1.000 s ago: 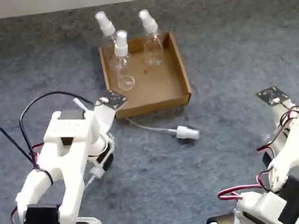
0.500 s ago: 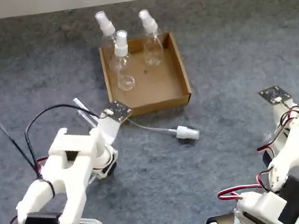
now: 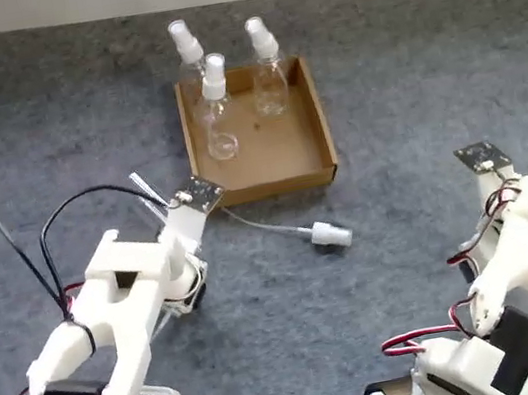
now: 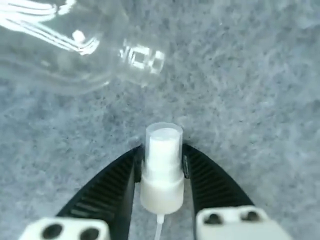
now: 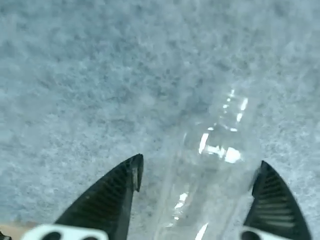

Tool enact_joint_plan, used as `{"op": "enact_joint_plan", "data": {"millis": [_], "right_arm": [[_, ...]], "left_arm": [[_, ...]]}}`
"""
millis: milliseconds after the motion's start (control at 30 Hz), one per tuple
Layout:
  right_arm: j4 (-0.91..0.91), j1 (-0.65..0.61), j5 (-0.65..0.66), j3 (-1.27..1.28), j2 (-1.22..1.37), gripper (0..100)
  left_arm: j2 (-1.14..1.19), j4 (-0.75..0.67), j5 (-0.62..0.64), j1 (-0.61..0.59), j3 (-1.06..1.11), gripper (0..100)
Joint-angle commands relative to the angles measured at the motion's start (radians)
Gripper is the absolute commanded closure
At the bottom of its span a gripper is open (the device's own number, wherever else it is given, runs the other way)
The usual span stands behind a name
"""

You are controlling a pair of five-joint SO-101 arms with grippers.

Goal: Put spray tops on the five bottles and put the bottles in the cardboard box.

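Left arm (image 3: 124, 302): folded low over grey desk (image 3: 374, 67), wrist aimed toward the box.
Left gripper (image 4: 162, 150): closed on white spray top (image 4: 162, 182), nozzle end forward, dip tube running back.
Uncapped bottle (image 4: 70, 47): clear, on its side just ahead, neck near the top but apart.
Cardboard box (image 3: 323, 137): three capped bottles (image 3: 218, 104) upright at its far end.
Loose spray top (image 3: 332, 236): on desk before the box.
Right arm (image 3: 522, 256): folded low.
Right gripper (image 5: 200, 164): wide open astride second bottle (image 5: 220, 145), also lying; nothing gripped.
Step, by judgement: capping the fourth bottle. Next: tube lined up with neck, bottle steadied.
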Motion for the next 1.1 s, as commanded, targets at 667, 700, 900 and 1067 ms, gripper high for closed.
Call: {"op": "enact_joint_plan", "data": {"millis": [667,700,900,1067], "right_arm": [[-0.064,-0.039,-0.040,-0.005,-0.013,99.5],[-0.036,-0.051,-0.040,-0.013,-0.015,99.5],[0.159,-0.234,-0.193,-0.182,-0.165,99.5],[0.185,-0.506,-0.351,-0.214,-0.421,99.5]], "left_arm": [[-0.001,-0.063,0.012,0.019,0.024,100],[-0.002,-0.066,0.012,0.019,0.022,100],[-0.004,-0.005,0.110,0.012,-0.117,100],[-0.094,0.055,0.135,-0.062,-0.219,100]]}}
